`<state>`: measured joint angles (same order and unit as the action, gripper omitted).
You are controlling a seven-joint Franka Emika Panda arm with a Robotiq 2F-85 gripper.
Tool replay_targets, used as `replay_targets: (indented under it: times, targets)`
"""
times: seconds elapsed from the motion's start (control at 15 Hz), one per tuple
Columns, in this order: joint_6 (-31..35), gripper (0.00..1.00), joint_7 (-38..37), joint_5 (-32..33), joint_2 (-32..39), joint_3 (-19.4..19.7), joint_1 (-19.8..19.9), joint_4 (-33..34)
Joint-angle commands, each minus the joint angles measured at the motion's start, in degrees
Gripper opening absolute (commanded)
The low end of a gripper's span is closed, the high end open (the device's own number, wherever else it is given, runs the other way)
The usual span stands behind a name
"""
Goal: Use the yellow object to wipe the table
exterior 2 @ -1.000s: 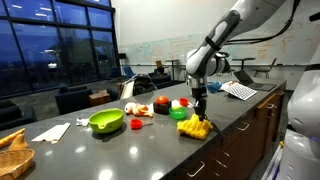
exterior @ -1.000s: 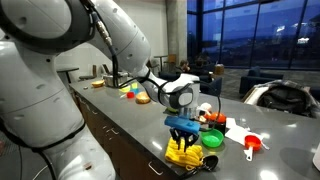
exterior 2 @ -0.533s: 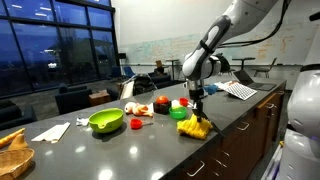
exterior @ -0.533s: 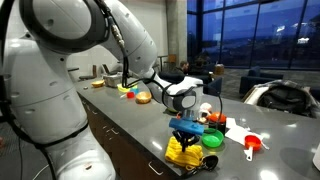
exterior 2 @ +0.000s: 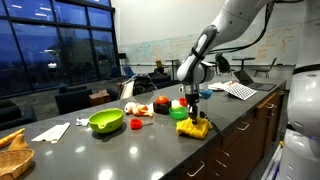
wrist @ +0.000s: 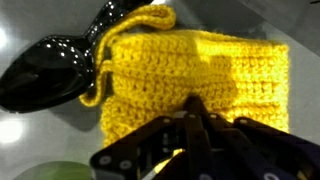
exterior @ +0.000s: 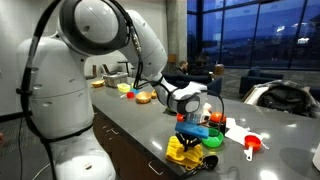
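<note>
The yellow object (wrist: 200,60) is a knitted yellow cloth that fills most of the wrist view. It lies on the dark glossy table (exterior: 125,122) near the front edge in both exterior views (exterior: 182,151) (exterior 2: 192,129). My gripper (wrist: 195,104) comes straight down onto it (exterior: 188,132) (exterior 2: 191,116). Its fingers are shut together, with the tips pinched into the cloth's middle. The cloth under the fingers is hidden.
A glossy black object (wrist: 45,72) lies right beside the cloth. A lime-green bowl (exterior 2: 106,121), red items (exterior 2: 160,103) and white paper (exterior 2: 52,131) sit further along the table (exterior 2: 140,150). An orange-red cup (exterior: 252,145) stands past the cloth.
The fingers have closed onto the cloth. The arm's upper links have swung, and the gripper has moved down and slightly across the table.
</note>
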<state>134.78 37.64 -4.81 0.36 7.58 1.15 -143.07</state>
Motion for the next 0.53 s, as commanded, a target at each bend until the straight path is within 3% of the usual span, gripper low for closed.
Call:
replay_targets:
  times: [0.0,0.47]
  targets:
    - [1.8,0.0,4.4,-2.7,4.2,-1.5,1.6,2.8]
    - [0.6,0.0,8.5,-4.0,7.5,-3.6,2.7,9.0]
